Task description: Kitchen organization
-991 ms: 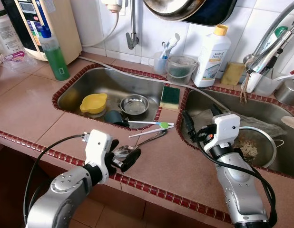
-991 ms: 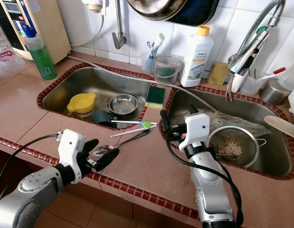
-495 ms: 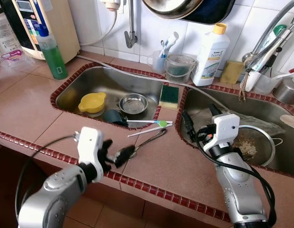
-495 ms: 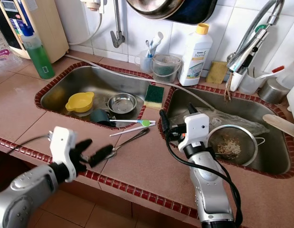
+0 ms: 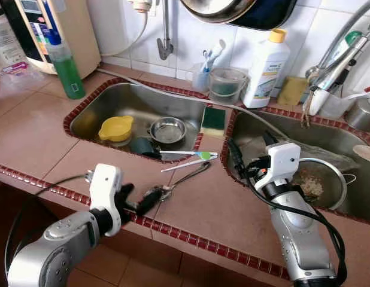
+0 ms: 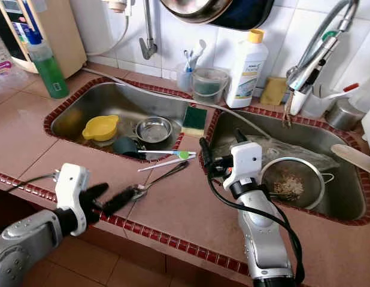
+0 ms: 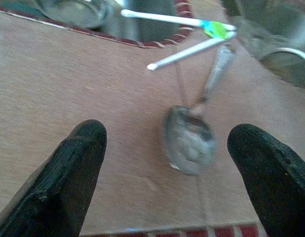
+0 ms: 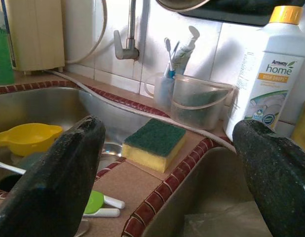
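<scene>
Left gripper (image 7: 165, 163) spread wide, low over the near counter edge. Spoon (image 7: 189, 140) lies flat between its fingers, bowl toward the gripper, handle pointing far-right. Risk: fingers skid on the thin bowl and push it off the edge. Right gripper (image 5: 249, 152) wide, empty, over the right sink (image 5: 352, 203).
</scene>
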Motion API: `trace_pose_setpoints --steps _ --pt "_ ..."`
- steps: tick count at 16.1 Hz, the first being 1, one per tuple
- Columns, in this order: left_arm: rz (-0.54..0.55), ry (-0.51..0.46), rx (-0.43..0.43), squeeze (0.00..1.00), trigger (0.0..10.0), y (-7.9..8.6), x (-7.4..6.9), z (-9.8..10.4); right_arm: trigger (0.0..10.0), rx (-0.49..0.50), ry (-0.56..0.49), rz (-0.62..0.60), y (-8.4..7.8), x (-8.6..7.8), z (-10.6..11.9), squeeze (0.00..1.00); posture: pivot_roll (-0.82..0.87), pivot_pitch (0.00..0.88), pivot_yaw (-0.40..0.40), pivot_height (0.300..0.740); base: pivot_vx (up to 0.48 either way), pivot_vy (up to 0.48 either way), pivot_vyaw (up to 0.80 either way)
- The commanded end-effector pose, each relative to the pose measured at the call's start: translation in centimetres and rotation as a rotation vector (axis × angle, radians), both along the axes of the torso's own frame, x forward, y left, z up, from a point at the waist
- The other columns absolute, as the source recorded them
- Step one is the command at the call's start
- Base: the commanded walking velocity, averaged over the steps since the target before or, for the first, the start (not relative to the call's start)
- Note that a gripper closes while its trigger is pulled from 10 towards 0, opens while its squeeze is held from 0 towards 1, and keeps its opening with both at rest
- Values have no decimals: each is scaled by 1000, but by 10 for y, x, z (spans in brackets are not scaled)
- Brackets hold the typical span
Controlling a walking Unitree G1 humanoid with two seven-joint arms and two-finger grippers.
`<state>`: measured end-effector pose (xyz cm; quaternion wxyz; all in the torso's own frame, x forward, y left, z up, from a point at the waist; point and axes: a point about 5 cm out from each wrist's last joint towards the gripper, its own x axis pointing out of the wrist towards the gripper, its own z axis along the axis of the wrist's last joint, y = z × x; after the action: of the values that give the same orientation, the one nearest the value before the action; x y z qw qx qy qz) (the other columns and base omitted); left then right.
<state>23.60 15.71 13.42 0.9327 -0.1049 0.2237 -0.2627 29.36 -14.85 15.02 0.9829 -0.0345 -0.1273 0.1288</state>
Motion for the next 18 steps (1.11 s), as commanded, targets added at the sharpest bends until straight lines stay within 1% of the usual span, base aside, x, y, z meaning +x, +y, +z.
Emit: trace_pose_setpoints --steps 1,2,5,9,14,18 --pt "-31 -10 -6 0 10000 -1 -4 5 10000 2 -16 -1 -1 0 5 0 -73 84 -32 740 0 0 0" --pt "-44 -2 -12 0 10000 -2 -6 5 10000 2 -14 1 -1 0 5 0 -71 84 -32 740 0 0 0" --pt "-86 38 -73 0 10000 -7 -13 6 10000 0 -13 7 0 2 5 0 -66 84 -36 740 0 0 0" --pt "-89 60 -70 0 10000 -7 -15 5 10000 0 -14 9 1 1 5 0 -66 82 -37 740 0 0 0" --pt "-116 117 -77 0 10000 -11 -20 1 10000 0 -18 8 0 2 6 0 -65 83 -36 740 0 0 0" --pt "-108 134 -85 0 10000 -16 -18 -1 10000 1 -18 9 1 2 6 0 -70 90 -35 740 0 0 0"
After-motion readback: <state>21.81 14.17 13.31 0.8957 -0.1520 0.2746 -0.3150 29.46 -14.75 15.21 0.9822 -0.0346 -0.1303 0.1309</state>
